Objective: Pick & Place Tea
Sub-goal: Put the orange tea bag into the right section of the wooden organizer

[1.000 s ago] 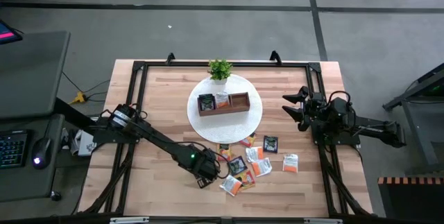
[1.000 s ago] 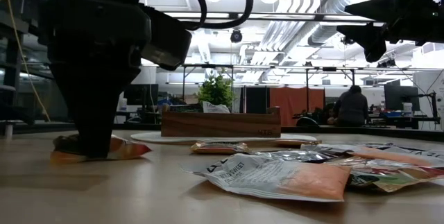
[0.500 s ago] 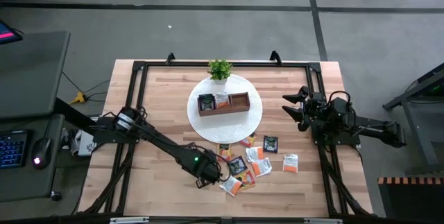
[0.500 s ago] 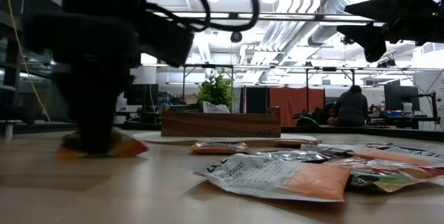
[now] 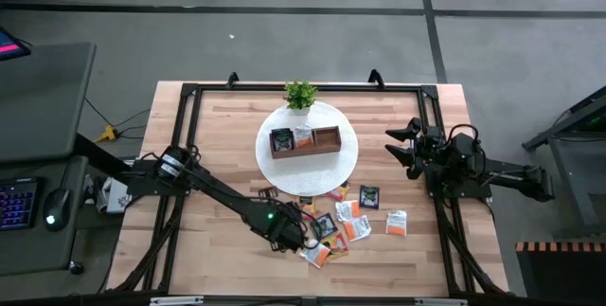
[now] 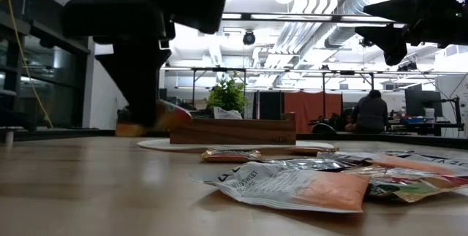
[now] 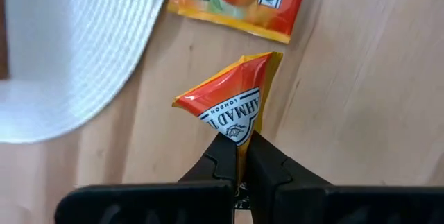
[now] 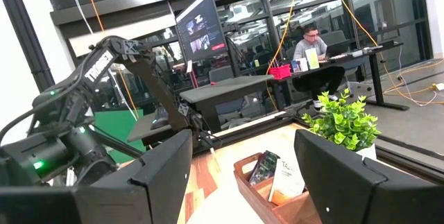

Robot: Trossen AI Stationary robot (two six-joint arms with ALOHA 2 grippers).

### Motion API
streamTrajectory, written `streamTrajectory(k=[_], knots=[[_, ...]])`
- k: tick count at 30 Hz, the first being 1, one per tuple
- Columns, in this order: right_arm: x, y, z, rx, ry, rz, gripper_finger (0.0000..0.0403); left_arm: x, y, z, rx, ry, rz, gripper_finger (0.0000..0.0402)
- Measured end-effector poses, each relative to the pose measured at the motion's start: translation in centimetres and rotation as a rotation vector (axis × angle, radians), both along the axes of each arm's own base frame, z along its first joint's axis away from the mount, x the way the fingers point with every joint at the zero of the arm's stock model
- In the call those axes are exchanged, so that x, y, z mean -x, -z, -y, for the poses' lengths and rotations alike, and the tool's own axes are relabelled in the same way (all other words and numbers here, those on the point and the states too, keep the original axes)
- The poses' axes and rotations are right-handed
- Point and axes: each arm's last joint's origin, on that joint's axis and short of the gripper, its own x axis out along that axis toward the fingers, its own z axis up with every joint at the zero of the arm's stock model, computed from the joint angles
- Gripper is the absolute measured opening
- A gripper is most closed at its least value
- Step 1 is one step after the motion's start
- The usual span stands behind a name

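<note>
I read "AHMAD LONDON" on the small orange foil tea sachet (image 7: 232, 102) my left end effector (image 7: 237, 156) has clamped between its fingers, lifted off the light wooden counter (image 7: 361, 78) beside the round white plate (image 7: 76, 57), while my right end effector (image 8: 239, 161) waits spread apart at the counter's right edge.

My overhead camera looks straight down; my low one sits at tabletop level; both share the wooden tray (image 5: 305, 140) (image 6: 232, 130).
</note>
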Motion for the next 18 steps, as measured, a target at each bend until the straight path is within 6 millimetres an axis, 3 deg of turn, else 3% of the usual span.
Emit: streamTrajectory(k=[7, 18], knots=[[0.0, 0.0, 0.0, 0.000, 0.000, 0.000, 0.0250, -0.3, -1.1, 0.0, -0.062, 0.105, 0.000, 0.0000], [0.0, 0.0, 0.0, 0.000, 0.000, 0.000, 0.0250, -1.0, -2.1, 0.0, -0.239, 0.532, -0.066, 0.0000]])
